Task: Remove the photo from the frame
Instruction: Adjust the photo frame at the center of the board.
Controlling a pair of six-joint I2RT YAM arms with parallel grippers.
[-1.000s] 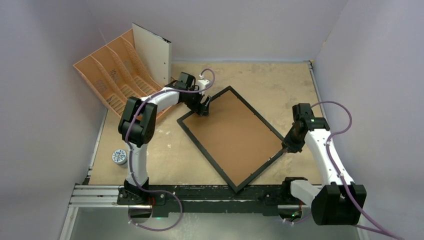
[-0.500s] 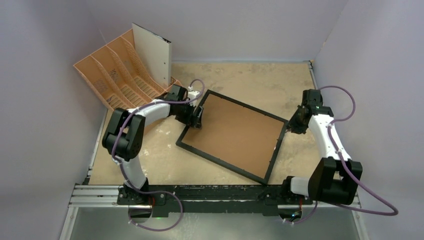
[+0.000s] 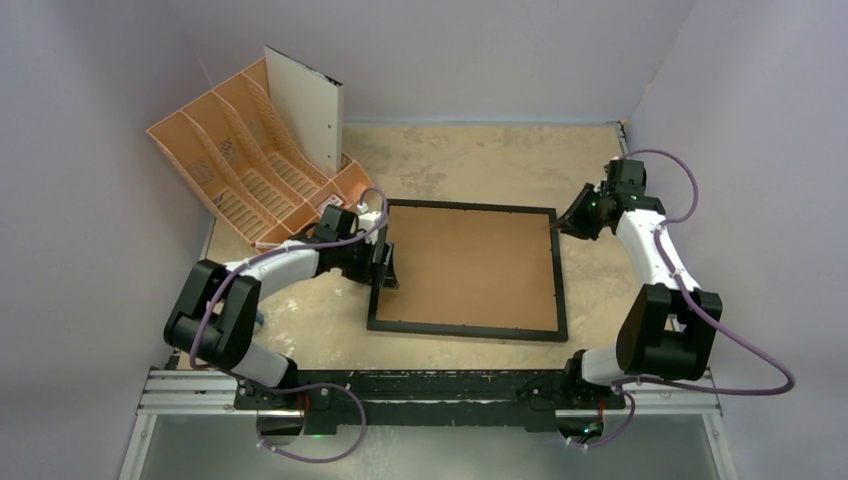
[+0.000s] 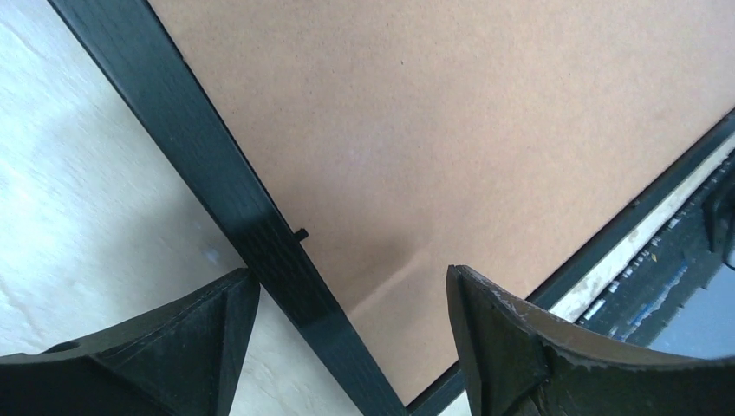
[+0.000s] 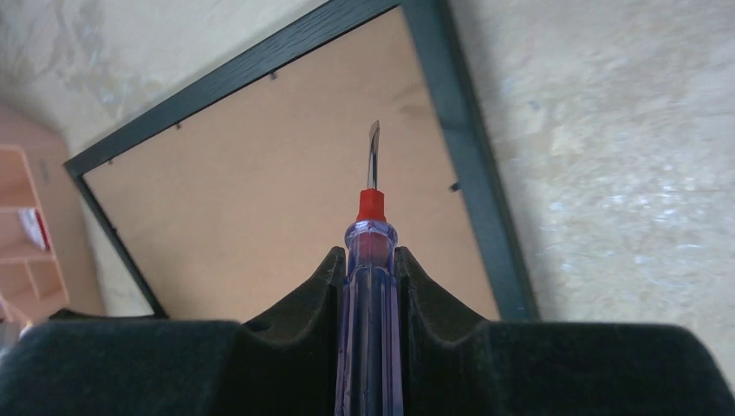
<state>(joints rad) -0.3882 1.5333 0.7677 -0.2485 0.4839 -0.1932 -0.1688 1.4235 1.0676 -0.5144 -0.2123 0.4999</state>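
Carefully: left claw point(image 4: 351, 293) wide open, empty, astride the back-up frame point(image 3: 470, 331) on the desk point(image 3: 480, 160); right claw point(image 5: 370, 260) clamped on a screwdriver point(image 5: 371, 217); could slip, gouge the backing point(image 3: 470, 265), skid the unpinned frame; photo unseen, presumably beneath.

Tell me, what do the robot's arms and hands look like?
The left arm and right arm are white tubes with black joints, each trailing a purple cable. The left hand and right hand are black with two pointed fingers.

The frame point(image 3: 465, 330) now lies square to the tabletop point(image 3: 480, 160) edge, no longer diagonal; the left hand point(image 3: 385, 268) is nearer, the right hand point(image 3: 568, 222), clamping its screwdriver point(image 5: 371, 217), farther back.
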